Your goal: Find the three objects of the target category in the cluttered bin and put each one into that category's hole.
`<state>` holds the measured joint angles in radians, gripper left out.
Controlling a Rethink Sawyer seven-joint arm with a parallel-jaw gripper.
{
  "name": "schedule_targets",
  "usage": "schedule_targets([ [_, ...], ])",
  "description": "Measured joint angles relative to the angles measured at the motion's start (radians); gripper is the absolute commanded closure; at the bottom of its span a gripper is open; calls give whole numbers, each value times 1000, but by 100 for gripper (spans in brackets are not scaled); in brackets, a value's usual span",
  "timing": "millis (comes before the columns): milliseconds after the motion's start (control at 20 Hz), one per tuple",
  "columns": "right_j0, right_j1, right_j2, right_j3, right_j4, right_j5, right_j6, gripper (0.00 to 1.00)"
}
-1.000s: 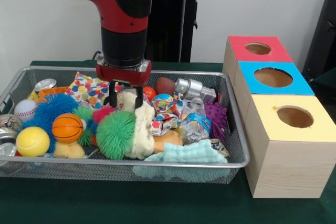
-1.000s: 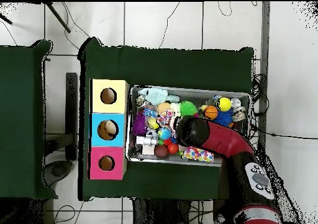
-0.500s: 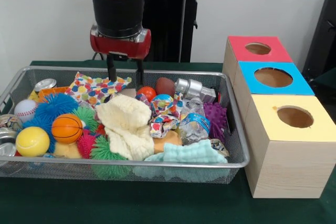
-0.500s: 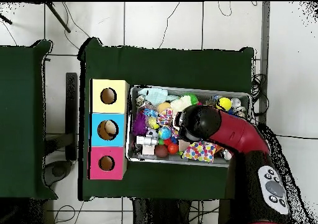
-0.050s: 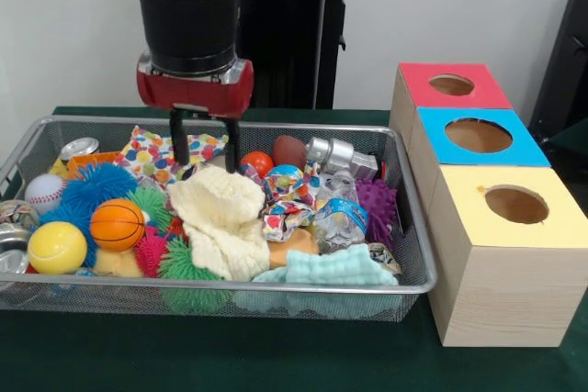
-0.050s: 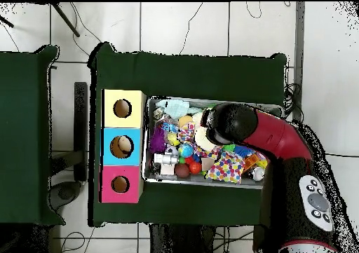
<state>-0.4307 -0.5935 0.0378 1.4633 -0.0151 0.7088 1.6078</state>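
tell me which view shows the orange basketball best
The front view. There the orange basketball sits in plain sight at the bin's left end, between the yellow ball and the cream cloth, black seams visible. In the overhead view the arm covers that end of the bin, so the basketball cannot be made out.

Green table (image 5: pixel 276 360), wire bin (image 5: pixel 404 218), three-holed wooden box (image 5: pixel 501 273)

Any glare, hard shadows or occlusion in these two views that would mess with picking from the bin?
Front view: even, soft light, no hard shadows; slight sheen on the crushed can and plastic bottle; gripper is sharp, open and empty. Overhead view: the arm covers the right part of the bin, hiding the items beneath.
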Motion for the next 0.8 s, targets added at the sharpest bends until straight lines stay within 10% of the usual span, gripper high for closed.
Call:
schedule_targets([
  [800,-135,168,158,-147,-64,-27,0,0],
])
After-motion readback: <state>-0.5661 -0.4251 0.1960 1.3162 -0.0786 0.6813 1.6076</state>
